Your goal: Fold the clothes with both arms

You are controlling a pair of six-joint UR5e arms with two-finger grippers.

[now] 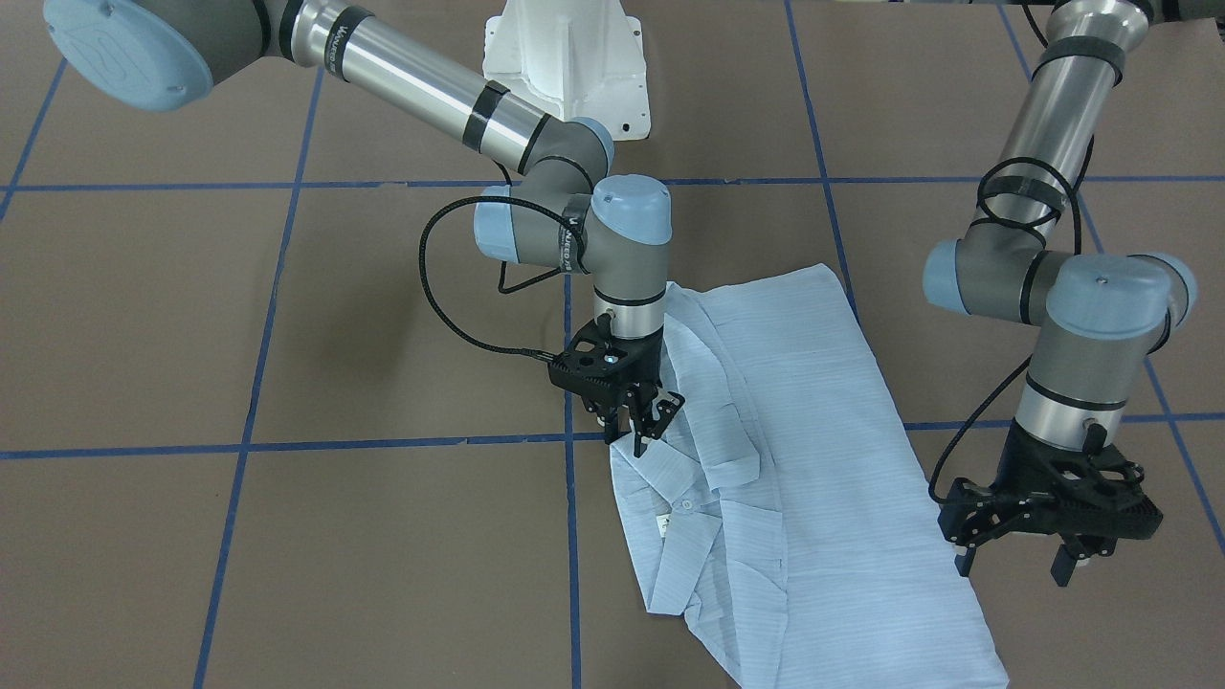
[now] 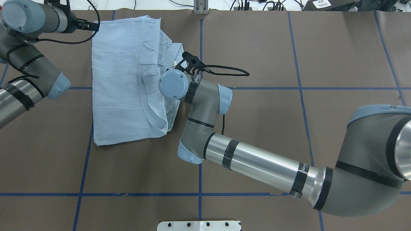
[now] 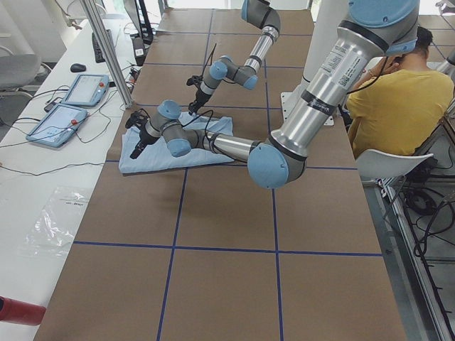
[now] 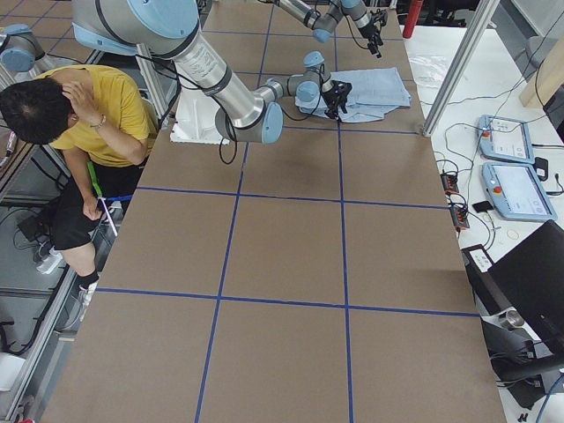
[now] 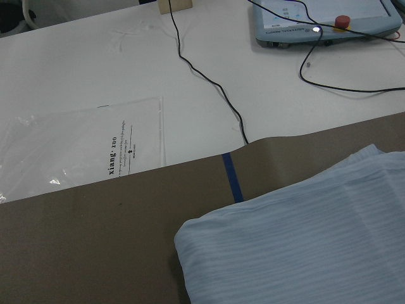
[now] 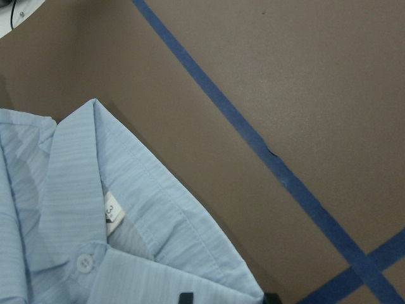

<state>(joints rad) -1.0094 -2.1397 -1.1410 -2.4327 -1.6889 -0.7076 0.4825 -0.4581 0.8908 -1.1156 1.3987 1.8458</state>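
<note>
The clothes are one pale blue striped shirt (image 1: 813,459), lying partly folded on the brown table, also seen from overhead (image 2: 118,80). My right gripper (image 1: 639,431) points down at the shirt's collar-side edge and is closing on the fabric there. The right wrist view shows the collar (image 6: 76,209) with a white label and a button. My left gripper (image 1: 1014,565) hangs open just off the shirt's opposite long edge, holding nothing. Overhead, the left gripper (image 2: 93,25) sits beside the shirt's far corner. The left wrist view shows a folded shirt corner (image 5: 304,240).
The white pedestal base (image 1: 565,57) stands behind the shirt. Blue tape lines (image 1: 287,445) cross the table. Past the far edge lie teach pendants (image 5: 316,22), cables and a plastic bag (image 5: 82,145). A person in a yellow top (image 3: 398,92) sits beside the robot.
</note>
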